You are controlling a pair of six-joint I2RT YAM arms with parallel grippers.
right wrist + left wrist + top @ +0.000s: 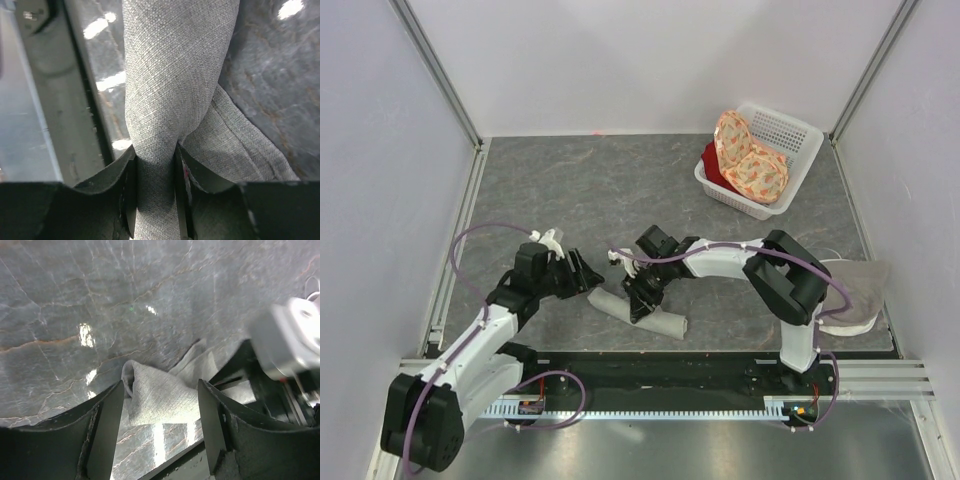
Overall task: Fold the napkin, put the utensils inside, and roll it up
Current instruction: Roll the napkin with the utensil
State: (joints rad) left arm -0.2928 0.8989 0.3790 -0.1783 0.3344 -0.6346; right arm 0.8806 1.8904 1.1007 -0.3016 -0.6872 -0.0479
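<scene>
The sage-grey napkin (667,322) lies rolled into a short tube near the table's front edge. My right gripper (642,300) comes down on the roll's middle. In the right wrist view its jaws have the napkin roll (175,75) between them, but the right gripper (155,162) is not yet shut on it. My left gripper (588,276) sits just off the roll's left end, open. In the left wrist view the roll's open end (160,400) lies between the spread fingers of the left gripper (160,390) without touching them. The utensils are hidden.
A white basket (802,138) at the back right holds orange floral cloths (752,162) and something red. A paler beige cloth (858,288) lies at the right edge. The black front rail (670,368) runs close in front of the roll. The right arm's wrist (292,340) looms beside my left gripper.
</scene>
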